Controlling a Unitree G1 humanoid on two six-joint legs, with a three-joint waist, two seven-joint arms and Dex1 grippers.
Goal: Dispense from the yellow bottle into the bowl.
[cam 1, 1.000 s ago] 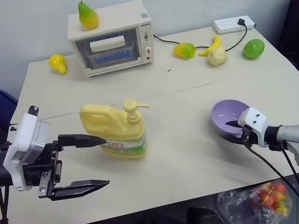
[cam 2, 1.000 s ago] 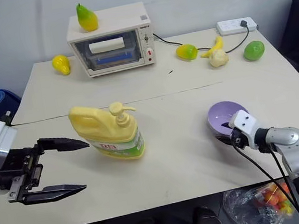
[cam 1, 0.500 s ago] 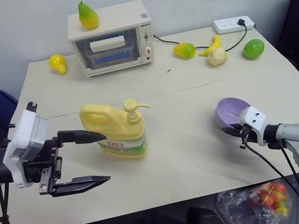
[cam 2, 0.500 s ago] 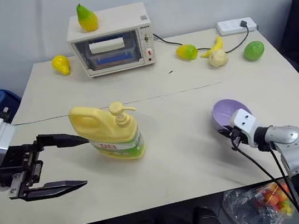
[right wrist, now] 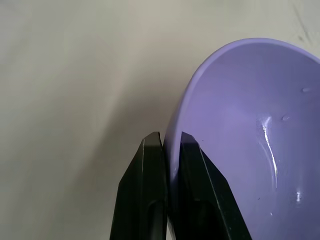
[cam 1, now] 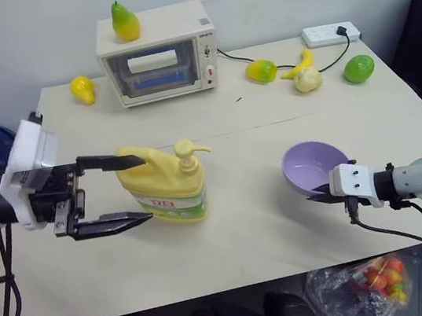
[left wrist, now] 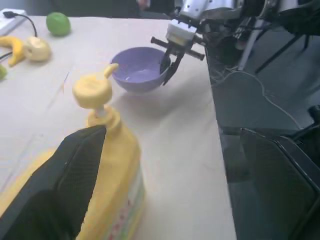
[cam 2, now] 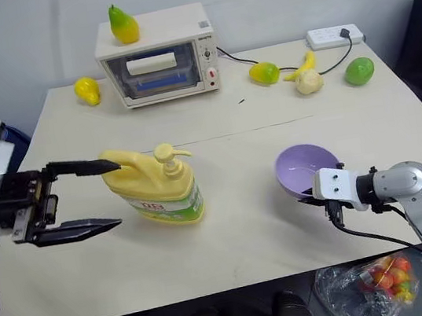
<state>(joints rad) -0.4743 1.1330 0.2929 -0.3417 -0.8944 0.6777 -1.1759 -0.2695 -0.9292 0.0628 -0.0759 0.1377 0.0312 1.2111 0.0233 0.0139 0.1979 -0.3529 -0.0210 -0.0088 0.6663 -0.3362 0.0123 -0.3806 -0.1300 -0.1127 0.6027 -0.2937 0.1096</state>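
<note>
Two arms reach in over the pale table point(cam 1: 285, 226) from opposite sides. On the left, the left gripper point(cam 1: 121, 191) is held level and points rightward, its black fingers spread wide, one finger point(cam 1: 108, 162) above the other; the upper one reaches the handle of the yellow bottle point(cam 1: 166, 184), the lower one lies beside its base, and neither clearly presses on it. This jug stands upright left of the table's middle, pump nozzle point(cam 1: 187, 149) on top with its spout pointing right. On the right, the right arm comes in low from the near right edge, forearm almost level, and the right gripper point(right wrist: 167, 150) is pinched on the near rim of the bowl point(cam 1: 312, 168), one finger inside the wall and one outside. That lavender bowl is nearly level, its opening facing up, right of the bottle and well apart from it. At the far side stand a small white oven point(cam 1: 157, 55) with a toy pear point(cam 1: 124, 21) on top, more toy fruits and a power strip point(cam 1: 329, 34).
</note>
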